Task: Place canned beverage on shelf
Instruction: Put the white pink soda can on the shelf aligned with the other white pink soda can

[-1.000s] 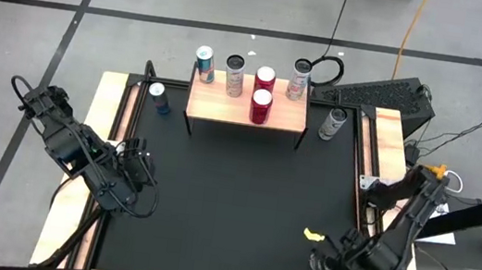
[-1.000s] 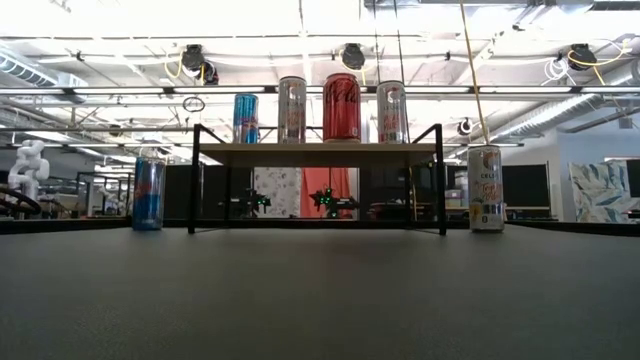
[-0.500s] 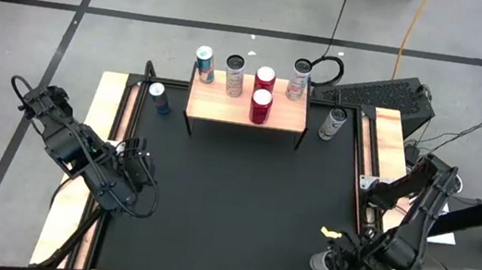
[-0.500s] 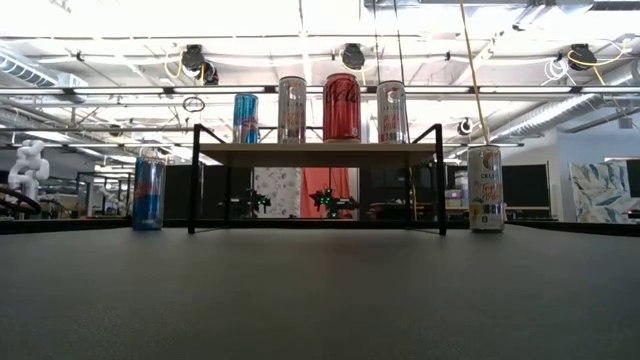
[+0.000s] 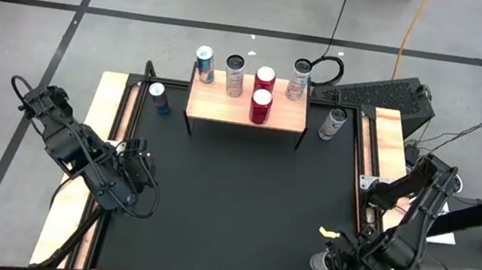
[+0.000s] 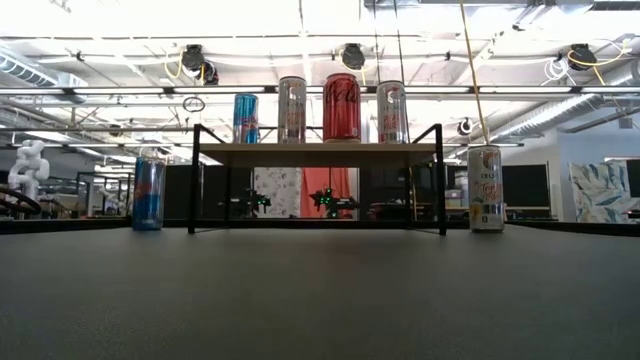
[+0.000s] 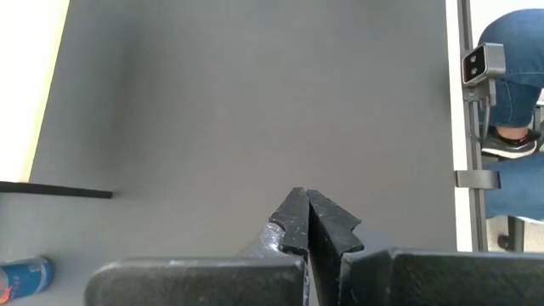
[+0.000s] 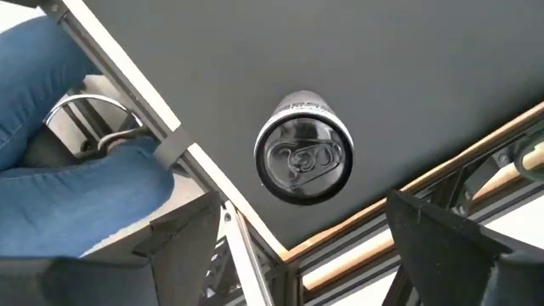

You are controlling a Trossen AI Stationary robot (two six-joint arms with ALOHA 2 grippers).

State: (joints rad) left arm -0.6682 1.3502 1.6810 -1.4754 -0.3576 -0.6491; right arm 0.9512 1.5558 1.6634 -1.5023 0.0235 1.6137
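With my right gripper (image 8: 302,234) spread wide above the upright dark can (image 8: 303,160), I should lower squarely around it before closing; left gripper (image 7: 308,223) stays pinched together.

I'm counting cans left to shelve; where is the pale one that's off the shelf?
In the high view, the pale can stands upright on the black table, just off the right end of the shelf, near the table's right edge.

Robotics lab or workshop: open ceiling with ducts and strip lights (image 6: 300,25), taped concrete floor (image 5: 239,4), trailing cables (image 5: 410,31), other workstations (image 6: 90,190) behind test table (image 5: 232,199).
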